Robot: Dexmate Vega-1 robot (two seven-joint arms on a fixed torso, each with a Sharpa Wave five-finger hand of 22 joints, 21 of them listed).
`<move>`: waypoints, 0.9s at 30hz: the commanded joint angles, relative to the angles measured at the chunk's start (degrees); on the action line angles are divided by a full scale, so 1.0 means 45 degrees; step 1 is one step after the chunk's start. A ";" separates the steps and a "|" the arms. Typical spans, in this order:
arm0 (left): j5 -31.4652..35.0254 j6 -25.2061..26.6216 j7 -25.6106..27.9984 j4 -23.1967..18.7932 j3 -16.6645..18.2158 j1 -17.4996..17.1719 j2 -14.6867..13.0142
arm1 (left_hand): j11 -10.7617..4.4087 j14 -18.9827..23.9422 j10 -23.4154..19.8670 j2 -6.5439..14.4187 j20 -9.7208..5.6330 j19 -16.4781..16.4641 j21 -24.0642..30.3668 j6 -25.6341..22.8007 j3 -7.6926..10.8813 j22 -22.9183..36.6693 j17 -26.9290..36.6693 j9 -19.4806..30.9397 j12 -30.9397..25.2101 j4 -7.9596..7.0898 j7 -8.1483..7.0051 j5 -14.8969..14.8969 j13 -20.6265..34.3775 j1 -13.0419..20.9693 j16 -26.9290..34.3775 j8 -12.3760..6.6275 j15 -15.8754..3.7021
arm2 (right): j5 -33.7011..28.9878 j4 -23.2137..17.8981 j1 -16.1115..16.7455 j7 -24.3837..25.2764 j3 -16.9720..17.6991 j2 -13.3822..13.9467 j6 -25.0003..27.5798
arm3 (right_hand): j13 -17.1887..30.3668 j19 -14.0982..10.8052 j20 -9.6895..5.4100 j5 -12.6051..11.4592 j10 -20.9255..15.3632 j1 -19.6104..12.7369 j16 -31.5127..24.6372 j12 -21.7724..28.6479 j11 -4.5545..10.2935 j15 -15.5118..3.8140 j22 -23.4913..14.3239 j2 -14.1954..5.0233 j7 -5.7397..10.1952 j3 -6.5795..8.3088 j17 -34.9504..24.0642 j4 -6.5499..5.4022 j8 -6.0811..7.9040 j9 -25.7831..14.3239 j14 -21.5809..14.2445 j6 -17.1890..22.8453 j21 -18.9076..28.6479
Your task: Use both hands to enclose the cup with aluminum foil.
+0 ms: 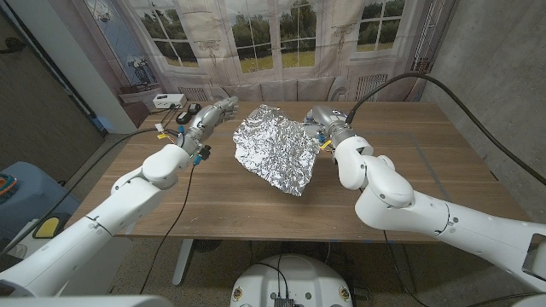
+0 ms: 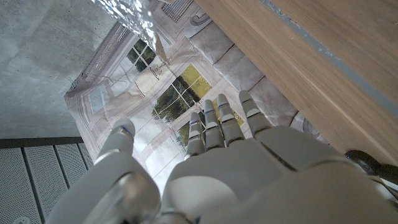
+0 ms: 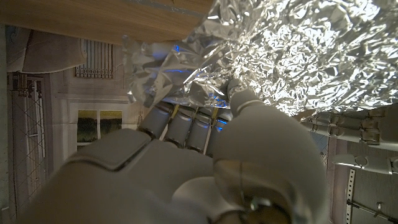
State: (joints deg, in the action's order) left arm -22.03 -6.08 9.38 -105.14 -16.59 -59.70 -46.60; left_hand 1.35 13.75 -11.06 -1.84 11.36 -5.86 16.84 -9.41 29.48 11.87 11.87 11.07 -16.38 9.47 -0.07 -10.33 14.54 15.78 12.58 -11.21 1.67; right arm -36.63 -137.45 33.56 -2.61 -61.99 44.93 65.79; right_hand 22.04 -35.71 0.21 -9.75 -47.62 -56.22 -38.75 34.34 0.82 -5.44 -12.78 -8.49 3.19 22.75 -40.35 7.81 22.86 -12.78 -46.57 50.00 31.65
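A crumpled sheet of aluminum foil (image 1: 273,147) is held up in the air over the middle of the wooden table (image 1: 426,170); the cup is hidden, and I cannot tell whether it is under the foil. My left hand (image 1: 217,112) is beside the foil's far left edge, a little apart from it. In the left wrist view, that left hand (image 2: 217,155) has its fingers straight and spread, holding nothing, with a corner of foil (image 2: 124,12) beyond them. My right hand (image 1: 326,120) is at the foil's right edge. In the right wrist view, this right hand (image 3: 205,134) pinches the foil (image 3: 298,50) between thumb and curled fingers.
A small white box (image 1: 167,101) lies at the table's back left, near a dark object. A printed window backdrop (image 1: 273,34) hangs behind the table. Black cables (image 1: 183,192) run along both arms. Bare wood lies in front of the foil.
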 commanded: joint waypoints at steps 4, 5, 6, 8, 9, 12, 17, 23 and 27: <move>0.3845 -0.3332 0.1314 0.0999 -0.0338 0.0521 0.0570 | -0.1287 -0.0389 0.0288 0.0569 -0.0392 0.0060 -0.0050 -0.0212 0.0549 0.0036 -0.0064 0.0051 0.0228 0.0180 -0.1257 0.0030 0.0057 0.1869 -0.0108 -0.0301 -0.0904 | -0.0998 0.0863 -0.0881 -0.1439 -0.0820 -0.0393 0.0241 | 0.0023 -0.0027 0.0025 -0.0084 -0.0096 -0.0265 0.0061 -0.0016 0.0031 -0.1178 0.0016 -0.0163 -0.0226 0.0098 -0.0083 -0.0001 0.0269 -0.0039 -0.0112 0.1266 0.0093; 0.3841 -0.3375 0.1003 0.1001 -0.0372 0.0649 0.0462 | -0.1362 -0.0409 0.0245 0.0587 -0.0463 0.0012 -0.0036 -0.0306 0.0573 0.0033 -0.0079 0.0051 0.0227 0.0189 -0.1376 0.0031 0.0044 0.2015 -0.0118 -0.0336 -0.0956 | -0.1003 0.0887 -0.0878 -0.1483 -0.0788 -0.0388 0.0194 | 0.0030 -0.0023 0.0032 -0.0084 -0.0097 -0.0276 0.0063 -0.0013 0.0025 -0.1177 0.0018 -0.0159 -0.0227 0.0101 -0.0098 0.0010 0.0271 -0.0038 -0.0102 0.1279 0.0102; 0.3883 -0.3392 0.0768 0.0986 -0.0398 0.0755 0.0377 | -0.1525 -0.0495 0.0100 0.0649 -0.0516 -0.0010 -0.0039 -0.0566 0.0629 0.0025 -0.0111 0.0050 0.0207 0.0195 -0.1543 0.0033 0.0008 0.2324 -0.0157 -0.0425 -0.1069 | -0.1013 0.0910 -0.0862 -0.1513 -0.0747 -0.0402 0.0187 | 0.0033 -0.0017 0.0032 -0.0082 -0.0088 -0.0268 0.0068 -0.0016 0.0028 -0.1178 0.0020 -0.0163 -0.0232 0.0099 -0.0106 0.0003 0.0266 -0.0037 -0.0091 0.1275 0.0107; 0.3953 -0.3184 0.0144 0.0813 -0.0480 0.0991 0.0085 | -0.1515 -0.0564 -0.0209 0.1050 -0.0543 -0.0028 -0.0047 -0.1094 0.0859 0.0017 -0.0156 0.0052 0.0152 0.0193 -0.1680 0.0020 -0.0063 0.2999 -0.0180 -0.0589 -0.1099 | -0.1056 0.0945 -0.0842 -0.1572 -0.0687 -0.0414 0.0177 | 0.0043 -0.0007 0.0028 -0.0080 -0.0079 -0.0253 0.0074 -0.0015 0.0027 -0.1179 0.0023 -0.0172 -0.0190 0.0092 -0.0131 -0.0009 0.0247 -0.0036 -0.0059 0.1237 0.0117; 0.3961 -0.3134 -0.0171 0.0765 -0.0539 0.1124 -0.0030 | -0.1571 -0.0543 -0.0353 0.1350 -0.0662 -0.0062 -0.0048 -0.1502 0.1026 0.0006 -0.0195 0.0055 0.0157 0.0225 -0.1863 0.0001 -0.0129 0.3577 -0.0171 -0.0693 -0.1215 | -0.1082 0.0952 -0.0862 -0.1649 -0.0682 -0.0394 0.0157 | 0.0043 0.0009 0.0035 -0.0079 -0.0065 -0.0252 0.0075 -0.0021 0.0031 -0.1190 0.0025 -0.0171 -0.0194 0.0091 -0.0141 -0.0009 0.0244 -0.0035 -0.0054 0.1235 0.0118; 0.3966 -0.2925 -0.0870 0.0628 -0.0698 0.1448 -0.0216 | -0.1697 -0.0391 -0.0737 0.1384 -0.0890 -0.0170 -0.0026 -0.2085 0.1090 -0.0012 -0.0249 0.0044 0.0080 0.0281 -0.1951 -0.0027 -0.0204 0.4149 -0.0139 -0.0844 -0.1455 | -0.1107 0.0991 -0.0921 -0.1911 -0.0644 -0.0391 0.0211 | 0.0031 0.0044 0.0072 -0.0079 0.0082 -0.0236 0.0116 -0.0092 0.0076 -0.1178 0.0035 -0.0170 -0.0180 0.0096 -0.0167 -0.0015 0.0185 -0.0032 -0.0010 0.1116 0.0145; 0.3767 -0.2852 -0.1514 0.0766 -0.0879 0.1811 -0.0163 | -0.1548 -0.0336 -0.0627 0.1369 -0.1003 -0.0192 -0.0029 -0.1866 0.1079 -0.0020 -0.0276 0.0031 0.0190 0.0262 -0.1603 -0.0079 -0.0263 0.4563 -0.0150 -0.0669 -0.1479 | -0.1324 0.1012 -0.1000 -0.2245 -0.0725 -0.0335 0.0416 | 0.0061 0.0187 0.0121 -0.0088 0.0379 -0.0226 0.0359 -0.0204 0.0093 -0.1102 0.0060 -0.0172 -0.0096 0.0167 -0.0119 -0.0011 0.0051 -0.0029 0.0211 0.0826 0.0173; 0.3294 -0.2800 -0.2113 0.1091 -0.1075 0.2127 0.0015 | -0.1548 -0.0372 -0.0498 0.1163 -0.1009 -0.0151 -0.0055 -0.1606 0.0858 -0.0020 -0.0273 0.0026 0.0292 0.0159 -0.1411 -0.0046 -0.0301 0.4592 -0.0176 -0.0488 -0.1431 | -0.1733 0.0811 -0.0993 -0.2563 -0.0841 -0.0071 0.0733 | -0.0069 0.0485 0.0176 -0.0106 0.1150 -0.0422 0.0796 -0.0618 0.0249 -0.1051 0.0110 -0.0166 0.0171 0.0403 0.0006 0.0153 -0.0238 0.0000 0.0588 0.0267 0.0194; 0.3257 -0.2734 -0.2171 0.1086 -0.1096 0.2169 0.0050 | -0.1498 -0.0428 -0.0428 0.1080 -0.0974 -0.0111 -0.0074 -0.1586 0.0747 -0.0019 -0.0266 0.0026 0.0338 0.0104 -0.1343 -0.0027 -0.0313 0.4548 -0.0197 -0.0450 -0.1370 | -0.2034 0.0624 -0.1200 -0.3144 -0.1089 0.0145 0.0980 | -0.0158 0.0711 0.0224 -0.0114 0.1713 -0.0533 0.1125 -0.0912 0.0288 -0.0998 0.0150 -0.0113 0.0409 0.0542 0.0120 0.0243 -0.0559 0.0045 0.0914 -0.0321 0.0185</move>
State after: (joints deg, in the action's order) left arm -6.44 -18.60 3.33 -101.11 -20.42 -52.02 -46.71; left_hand -5.51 11.90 -13.45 3.72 7.14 -6.63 16.73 -16.55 33.22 11.72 10.66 11.06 -14.99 10.09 -6.52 -10.33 13.03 35.99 11.76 -13.52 -2.16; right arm -42.91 -133.46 29.41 -12.44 -65.26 43.93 67.97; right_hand 21.50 -33.32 1.17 -9.97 -41.45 -56.75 -34.49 31.05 1.98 -4.63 -12.14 -7.95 3.28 24.43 -40.00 8.72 21.30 -12.68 -43.22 49.91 32.09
